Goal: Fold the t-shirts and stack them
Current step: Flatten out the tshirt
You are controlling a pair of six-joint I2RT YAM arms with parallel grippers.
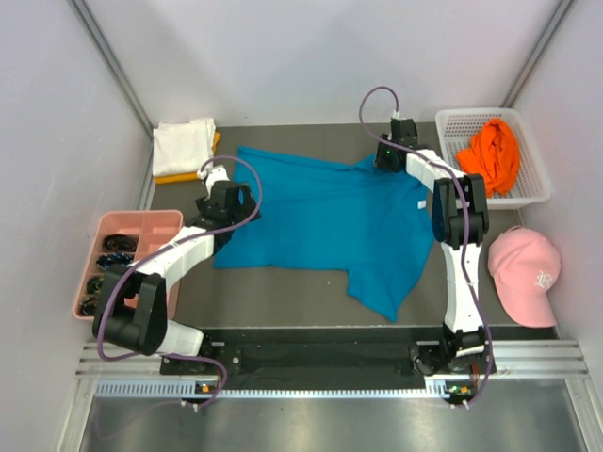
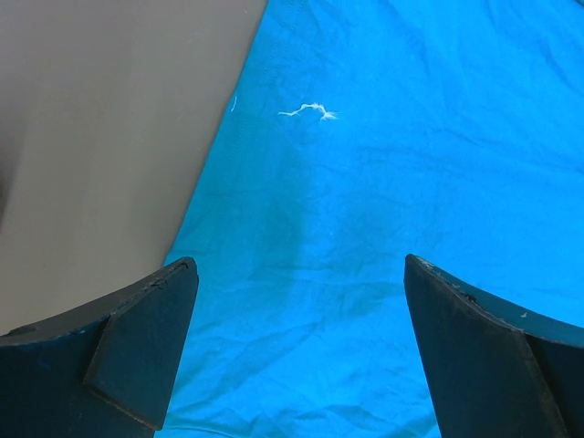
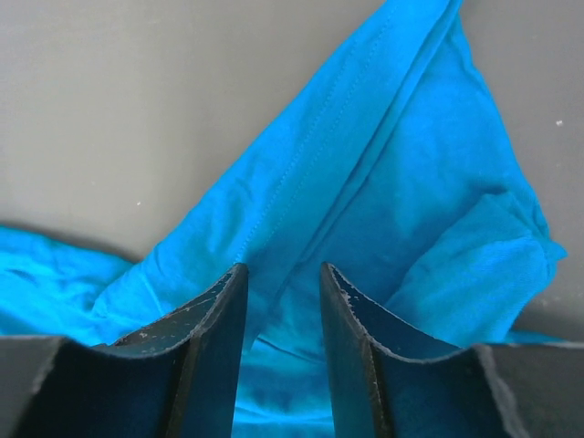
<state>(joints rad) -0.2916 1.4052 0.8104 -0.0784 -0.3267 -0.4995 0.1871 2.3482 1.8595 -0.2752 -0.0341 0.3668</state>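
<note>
Teal-blue t-shirt (image 1: 325,221) lying crosswise; right gripper (image 3: 283,274) at its far sleeve, jaws narrow, hold unclear; left gripper (image 2: 299,265) wide open over its left edge.

Pink baseball cap (image 1: 524,275) by the right wall, white mesh basket (image 1: 476,114) just beyond it in the far right corner, pink compartment tray (image 1: 158,226) at the left edge, small dark items (image 1: 117,247) in its left compartments, grey tabletop (image 1: 283,294)
</note>
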